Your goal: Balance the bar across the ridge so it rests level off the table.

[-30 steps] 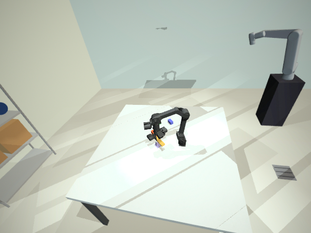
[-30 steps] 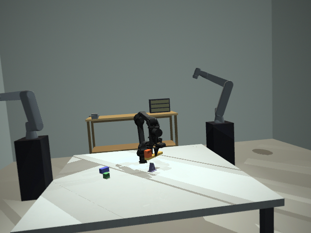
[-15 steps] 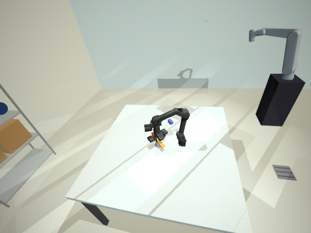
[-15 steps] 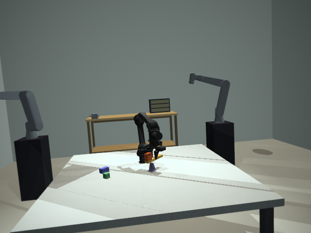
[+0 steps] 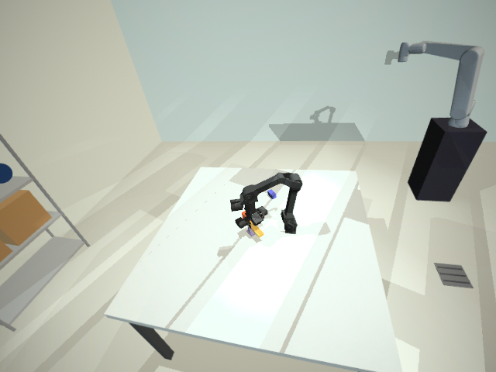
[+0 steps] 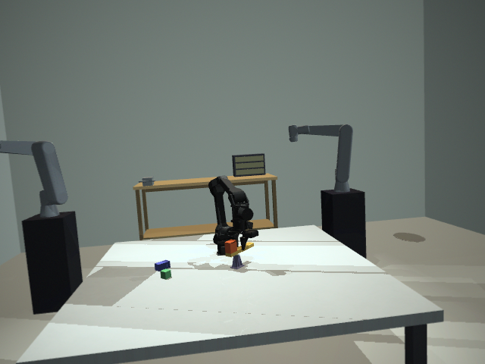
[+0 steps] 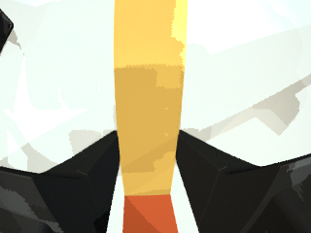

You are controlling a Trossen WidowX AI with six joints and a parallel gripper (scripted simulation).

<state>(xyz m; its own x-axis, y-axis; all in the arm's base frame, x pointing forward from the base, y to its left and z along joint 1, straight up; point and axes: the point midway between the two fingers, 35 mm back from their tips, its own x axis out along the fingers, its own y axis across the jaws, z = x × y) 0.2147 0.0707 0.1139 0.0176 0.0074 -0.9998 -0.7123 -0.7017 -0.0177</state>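
The yellow bar [image 5: 257, 230] [image 6: 249, 246] [image 7: 148, 107] has an orange-red block [image 6: 230, 246] [image 7: 148, 214] at one end. My gripper [image 5: 249, 222] [image 6: 243, 248] [image 7: 147, 137] is shut on the bar near that block, with a finger on each side. The bar is held above the table. The small purple ridge [image 5: 250, 232] [image 6: 236, 262] stands upright on the table, and in the exterior view its top meets the bar's underside close to the block end. I cannot tell whether they touch. The ridge is hidden in the wrist view.
A blue block [image 5: 272, 194] [image 6: 162, 265] and a green block [image 6: 166, 274] lie on the white table [image 5: 180, 280] [image 6: 235, 301], left of the ridge in the exterior view. Grey arms on dark pedestals, a wooden bench and a shelf stand beyond the table.
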